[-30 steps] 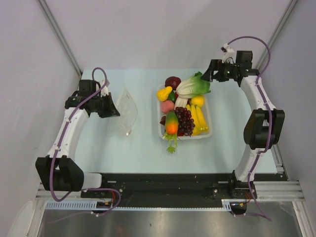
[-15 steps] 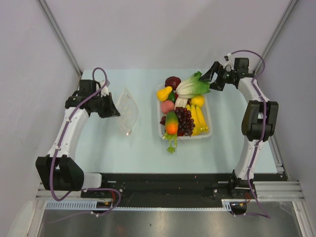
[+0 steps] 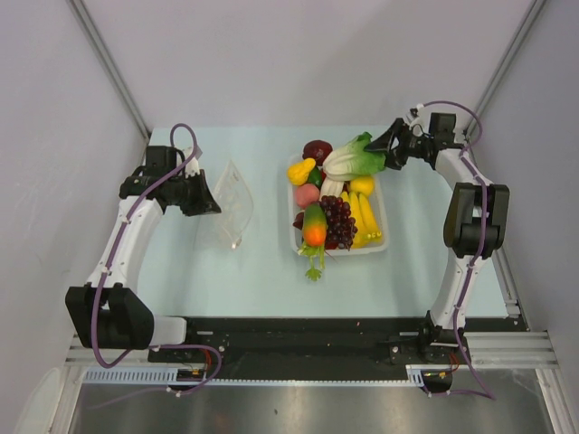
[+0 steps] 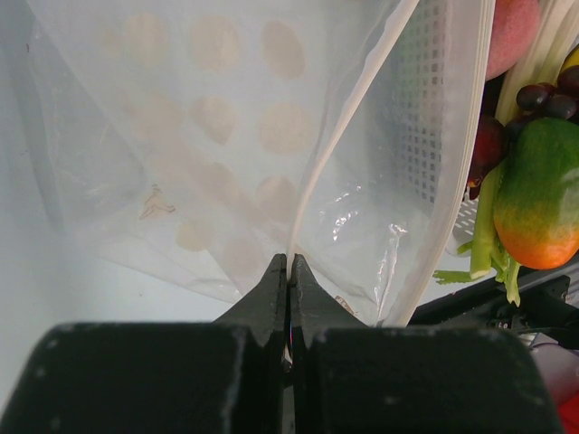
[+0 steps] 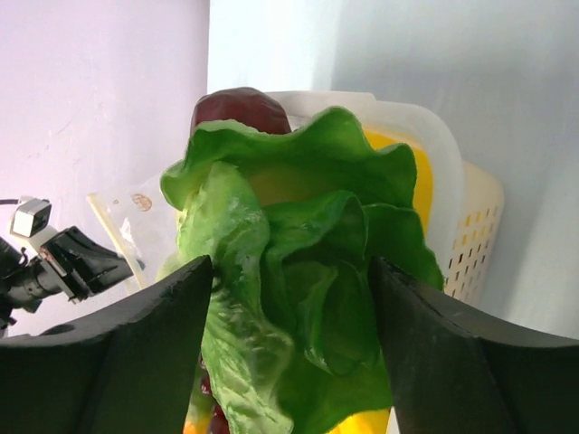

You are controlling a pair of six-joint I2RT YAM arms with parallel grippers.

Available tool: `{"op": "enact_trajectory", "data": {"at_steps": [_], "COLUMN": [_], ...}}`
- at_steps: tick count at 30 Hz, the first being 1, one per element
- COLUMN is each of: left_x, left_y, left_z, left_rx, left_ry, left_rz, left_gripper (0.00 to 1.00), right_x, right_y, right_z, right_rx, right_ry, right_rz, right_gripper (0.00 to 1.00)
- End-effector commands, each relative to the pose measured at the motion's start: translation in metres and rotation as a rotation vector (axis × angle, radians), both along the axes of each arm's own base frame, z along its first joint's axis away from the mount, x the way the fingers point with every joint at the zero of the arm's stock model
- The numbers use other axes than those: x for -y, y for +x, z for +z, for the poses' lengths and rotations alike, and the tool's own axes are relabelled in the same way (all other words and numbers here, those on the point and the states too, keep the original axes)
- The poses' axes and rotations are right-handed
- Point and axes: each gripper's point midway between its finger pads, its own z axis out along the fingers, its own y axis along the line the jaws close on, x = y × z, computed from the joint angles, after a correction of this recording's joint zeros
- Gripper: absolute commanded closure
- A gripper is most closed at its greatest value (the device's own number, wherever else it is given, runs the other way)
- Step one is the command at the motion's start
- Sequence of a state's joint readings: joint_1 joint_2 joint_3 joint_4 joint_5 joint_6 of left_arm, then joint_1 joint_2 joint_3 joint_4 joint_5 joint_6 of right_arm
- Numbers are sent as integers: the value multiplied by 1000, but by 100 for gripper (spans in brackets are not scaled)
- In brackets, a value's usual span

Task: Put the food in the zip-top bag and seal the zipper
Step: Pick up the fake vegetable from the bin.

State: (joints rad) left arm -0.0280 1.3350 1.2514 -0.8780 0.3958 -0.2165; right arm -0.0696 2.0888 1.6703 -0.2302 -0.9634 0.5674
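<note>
The zip-top bag point(image 3: 232, 202) is a clear dotted pouch standing open on the table at the left. My left gripper point(image 3: 208, 200) is shut on its zipper rim point(image 4: 336, 149), with the jaws pinched tight point(image 4: 288, 264). The green-white lettuce head point(image 3: 354, 157) lies on top of the food in the white tray point(image 3: 384, 220). My right gripper point(image 3: 392, 147) is open, its jaws either side of the lettuce's leafy end point(image 5: 298, 271). The tray also holds a mango point(image 3: 314, 227), purple grapes point(image 3: 338, 220), bananas point(image 3: 365, 218), a yellow fruit point(image 3: 301, 170) and a dark red fruit point(image 3: 317, 149).
The tray's perforated wall point(image 4: 425, 108) stands just right of the bag's mouth. Light walls close in the table at the back and sides. The black rail point(image 3: 298, 339) with both arm bases runs along the near edge.
My right gripper has moved left and down from the back right corner until its open jaws straddle the lettuce's leafy end. The left gripper and the bag have not moved.
</note>
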Motion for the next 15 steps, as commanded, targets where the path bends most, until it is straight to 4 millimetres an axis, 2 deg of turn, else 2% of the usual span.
{"op": "enact_trajectory", "data": {"at_steps": [1,6,12,15], "left_x": [3,2,3,3], "left_y": [5,5,6,5], "left_z": [14,14,15,16], "left_rx": [50,48,51,53], "left_ry": [2,2,1,-1], "left_rz": [-28,-27,-27,-30], "left_gripper": [100,100,100,100], "right_x": [1,11,16,14], "right_y": [-3,-6,-11,-15], "right_z": [16,29,40,47], "right_rx": [61,104,130,147], "right_ry": [26,14,20,33], "right_rz": [27,14,20,38], "right_gripper": [29,41,61,76]}}
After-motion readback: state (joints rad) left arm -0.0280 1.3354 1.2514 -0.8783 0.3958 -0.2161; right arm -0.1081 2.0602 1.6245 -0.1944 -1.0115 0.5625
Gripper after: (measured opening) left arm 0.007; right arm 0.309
